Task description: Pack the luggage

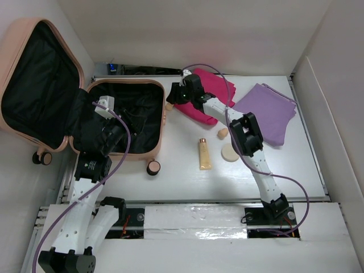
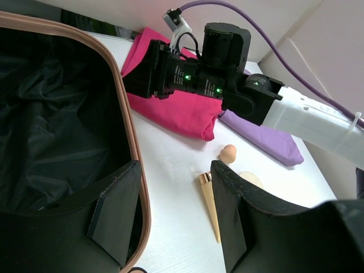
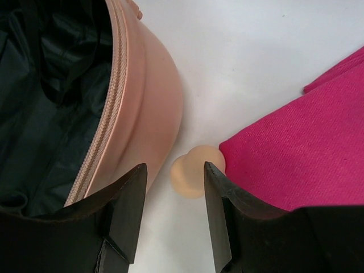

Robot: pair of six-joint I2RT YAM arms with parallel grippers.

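The right hand (image 3: 174, 170), spread apart astride the peach sponge (image 3: 192, 173) between suitcase (image 3: 153, 102) and pink cloth (image 3: 296, 148), should lower squarely and close gently without snagging the cloth.

Bright, even overhead light fell on the white table (image 1: 187, 170); shadows were soft. Glare streaked its near edge. The luggage (image 1: 40, 85) lining was dark; wrist views were slightly soft.

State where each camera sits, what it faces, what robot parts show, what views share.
Top external: overhead, behind, facing down; left arm, right arm show.
Left wrist: above the luggage rim, facing the right arm; left gripper shows.
Right wrist: looking down at a peach sponge; right gripper shows.
Shared: luggage and pink cloth, all three.
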